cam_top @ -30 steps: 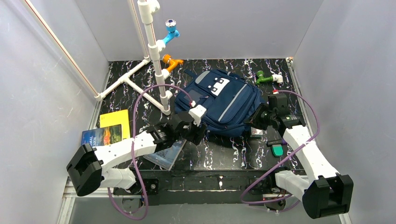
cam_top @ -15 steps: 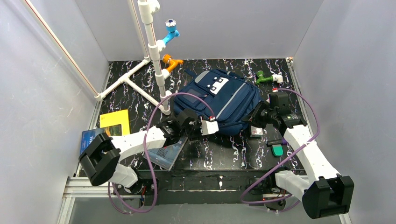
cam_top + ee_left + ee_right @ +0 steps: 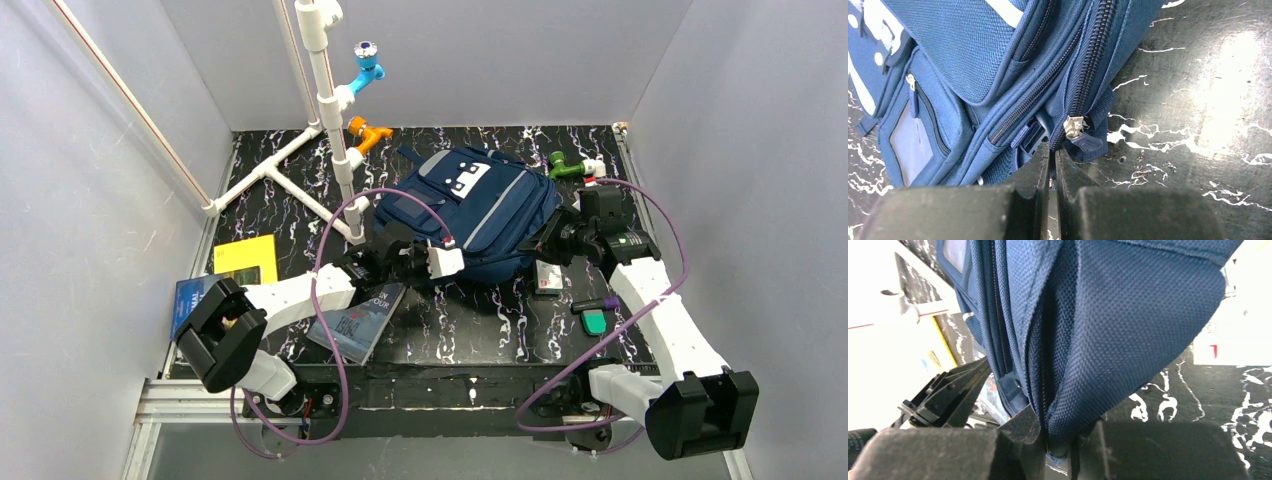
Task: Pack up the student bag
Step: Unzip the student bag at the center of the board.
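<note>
Table: black w/ white veining, walled on three sides.

PVC pipe frame: stands at far left of table. Carries blue fitting high up and orange fitting lower down.

Student bag: navy, lies front-up at far centre of table, between the two arms. White dotted patch faces up near the far end; grey stripe runs down the front.

Books, near left: yellow one, w/ blue one just beside it at the table edge. Dark one lies partly under the left arm.

Left claw: fingers together, only a hairline gap. Tips touch the bag's near left corner, just beside zip pull. Cannot tell whether any fabric is nipped between them.

Right claw: clamped on a fold of bag fabric at the bag's right side, cloth bunched between the fingers.

Small items, right side: white card near the bag's corner, dark marker w/ green piece just beside it, green fitting at far right.
</note>
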Controlling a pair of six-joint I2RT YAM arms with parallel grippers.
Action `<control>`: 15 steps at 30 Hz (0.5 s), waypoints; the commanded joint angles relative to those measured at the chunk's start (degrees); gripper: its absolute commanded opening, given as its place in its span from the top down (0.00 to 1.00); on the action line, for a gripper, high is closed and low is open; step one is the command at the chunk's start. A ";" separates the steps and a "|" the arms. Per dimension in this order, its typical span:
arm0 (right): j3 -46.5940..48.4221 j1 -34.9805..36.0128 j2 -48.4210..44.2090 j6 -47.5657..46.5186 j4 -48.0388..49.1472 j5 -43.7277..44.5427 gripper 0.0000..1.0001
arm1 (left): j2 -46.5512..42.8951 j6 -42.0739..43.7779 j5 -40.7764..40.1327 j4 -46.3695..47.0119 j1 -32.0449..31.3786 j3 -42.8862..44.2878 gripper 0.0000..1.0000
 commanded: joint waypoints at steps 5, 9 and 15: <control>15.88 -0.39 10.09 -15.56 -12.83 7.44 0.56 | 0.44 -8.16 7.65 3.26 0.89 2.08 1.00; 19.53 -0.26 7.58 -20.54 -17.26 12.67 0.26 | 1.23 -14.95 6.09 5.68 1.45 3.29 1.00; 25.08 4.56 4.48 -22.32 -17.14 10.27 0.17 | 2.84 -26.33 6.59 5.95 1.85 6.51 1.00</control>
